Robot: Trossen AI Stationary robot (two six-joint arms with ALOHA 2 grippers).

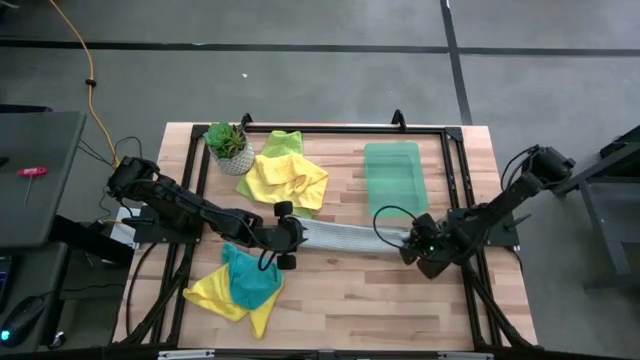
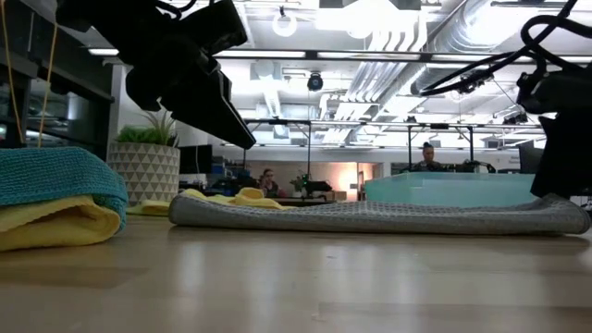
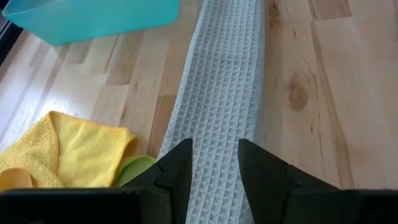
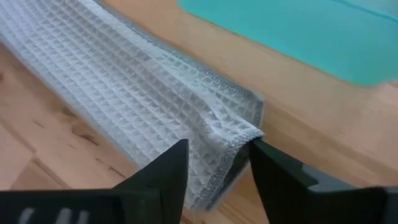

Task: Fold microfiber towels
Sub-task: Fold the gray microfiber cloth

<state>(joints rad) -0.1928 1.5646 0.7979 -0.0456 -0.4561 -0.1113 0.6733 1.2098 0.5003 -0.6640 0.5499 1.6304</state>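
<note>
Item: grey towel (image 1: 345,236), waffle weave, folded into a long narrow strip, lying flat just in front of the green tray (image 1: 393,175) and running from one gripper to the other.

Left gripper (image 3: 214,163): sitting over the strip's end farthest from the tray, fingers part-spread well above the cloth; they are not pinching it.

Right gripper (image 4: 217,167): working at the strip's tray-side end, fingers straddling the layered corner with a gap showing, not yet clamped.

Other stock: yellow towel (image 1: 285,180) beside the potted plant (image 1: 228,146), away from the tray; teal and yellow towels (image 1: 240,284) heaped farther off.

Handling note: the right gripper is likely needing to catch every layer at the corner before lifting, both ends rising level so the fold is staying square.
</note>
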